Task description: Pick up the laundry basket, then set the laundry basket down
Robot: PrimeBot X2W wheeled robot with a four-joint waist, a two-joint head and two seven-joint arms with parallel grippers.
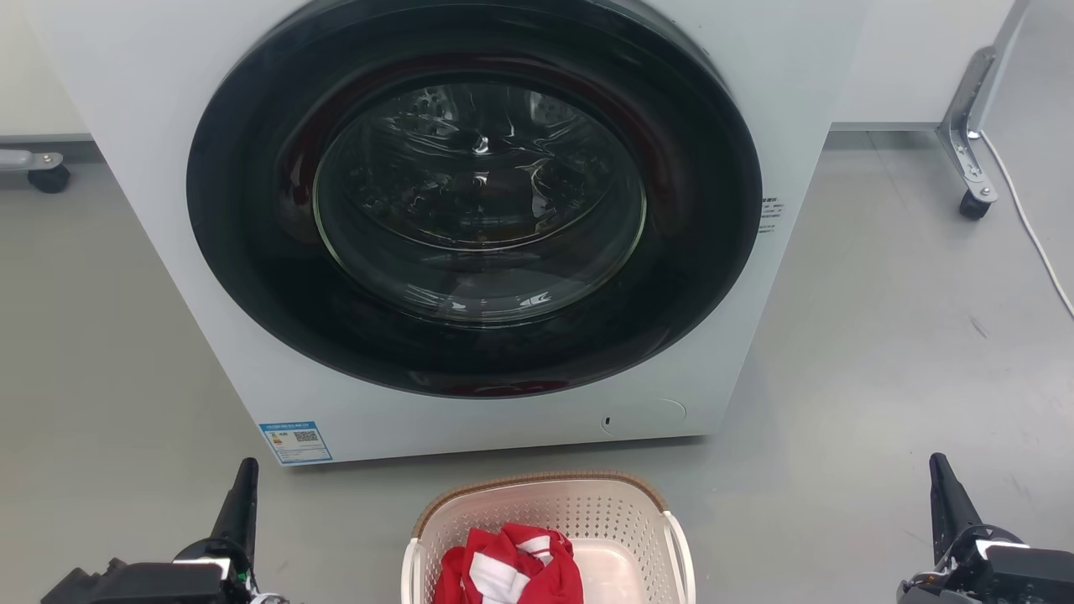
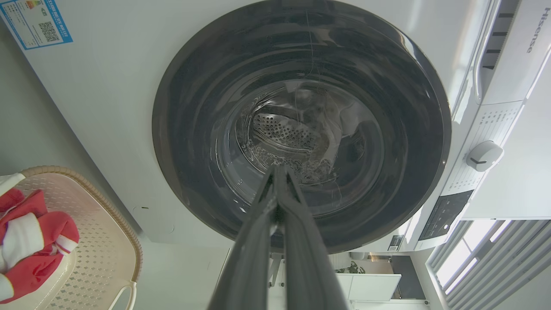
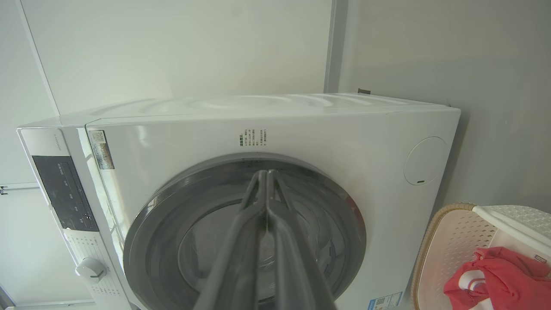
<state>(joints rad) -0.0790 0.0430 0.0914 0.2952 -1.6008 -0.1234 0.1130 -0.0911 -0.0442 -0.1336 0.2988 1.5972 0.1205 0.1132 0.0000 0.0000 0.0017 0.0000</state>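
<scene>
The laundry basket (image 1: 587, 512), cream-white and perforated with a brown woven-look rim, stands on the floor at the bottom centre of the head view, just in front of the washing machine. Red and white clothing (image 1: 512, 570) lies inside it. The basket also appears at the left edge of the left wrist view (image 2: 99, 241) and at the lower right of the right wrist view (image 3: 452, 245). My left gripper (image 1: 245, 474) is off to the basket's left and my right gripper (image 1: 938, 468) off to its right, both well apart from it. Both are shut with fingertips together, holding nothing (image 2: 277, 170) (image 3: 266, 173).
A white front-loading washing machine (image 1: 210, 277) with a closed dark round door (image 1: 474, 197) stands directly ahead. Grey floor (image 1: 881, 377) spreads to both sides. Wheeled frame legs (image 1: 973, 180) and a white cable (image 1: 1036, 239) are at the far right, another caster (image 1: 46, 172) at the far left.
</scene>
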